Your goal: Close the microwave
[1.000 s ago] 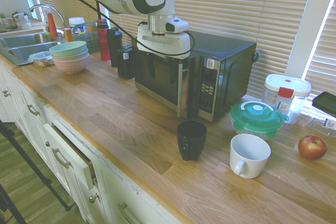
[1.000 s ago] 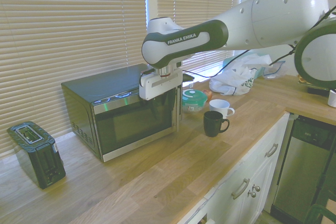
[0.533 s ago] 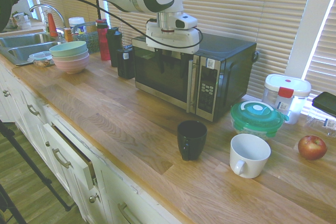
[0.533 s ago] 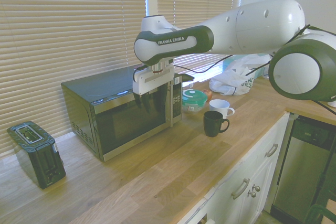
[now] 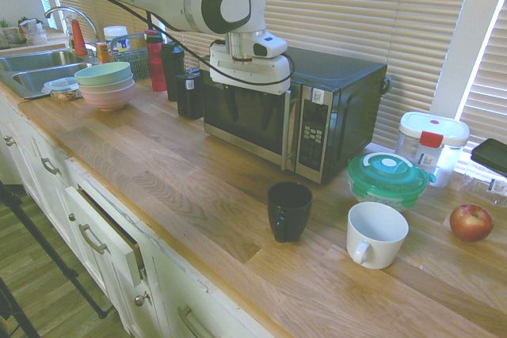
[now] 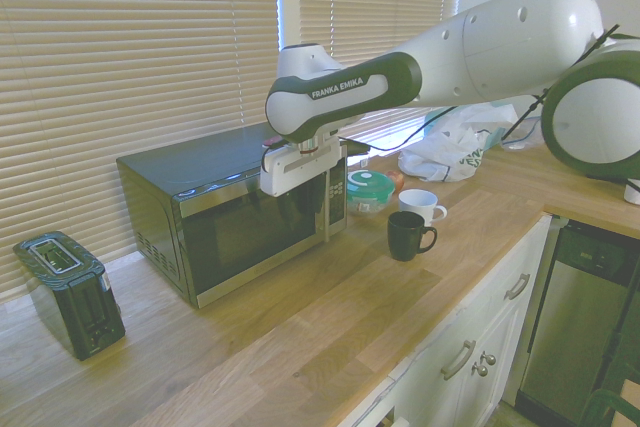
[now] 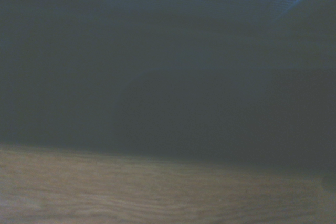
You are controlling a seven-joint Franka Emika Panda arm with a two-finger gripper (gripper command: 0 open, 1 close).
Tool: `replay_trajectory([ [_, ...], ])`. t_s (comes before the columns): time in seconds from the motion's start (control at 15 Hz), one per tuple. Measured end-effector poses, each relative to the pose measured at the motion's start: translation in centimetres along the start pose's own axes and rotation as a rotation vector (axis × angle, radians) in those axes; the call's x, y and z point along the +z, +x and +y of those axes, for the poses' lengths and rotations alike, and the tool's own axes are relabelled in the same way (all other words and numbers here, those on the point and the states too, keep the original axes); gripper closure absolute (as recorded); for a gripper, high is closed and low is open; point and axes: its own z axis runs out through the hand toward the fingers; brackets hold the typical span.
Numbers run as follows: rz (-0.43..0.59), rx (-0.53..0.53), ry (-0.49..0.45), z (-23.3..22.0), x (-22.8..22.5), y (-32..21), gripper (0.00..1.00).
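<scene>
The microwave sits on the worktop, at the back by the blinds. Its door looks shut, with its edge in line with the button panel. The silver handle stands up and down next to that panel.

The hand is in front of the dark door, high up and near the handle. Its two fingers point down and are wide apart. I cannot tell if they touch the glass. The wrist view is blurry — a big dark shape, a strip of wood and a bit of blue-looking blinds.

Take the microwave in the first exterior view as the middle of a clock, with 12 at the top of the picture. The black mug is at 6 o'clock, between the microwave and the long front edge. The white mug is at 5. The green-lidded bowl is at 4, near the microwave's corner, and the apple is also at 4, farther out. The white-lidded tub is between 3 and 4. The black toaster is between 9 and 10, with the stacked bowls well past it.

From 7 to 8 o'clock, a wide band of wood runs to the front edge — good room to move. Below that edge, a drawer sticks out.
</scene>
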Motion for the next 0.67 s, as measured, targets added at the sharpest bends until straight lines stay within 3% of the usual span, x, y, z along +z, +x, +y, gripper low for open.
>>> replay_trajectory([
  [0.27,-0.004,-0.007,0.006,2.4,0.4,-4.0,0.00],
  [0.67,-0.008,0.012,0.000,6.9,7.8,-10.2,0.00],
])
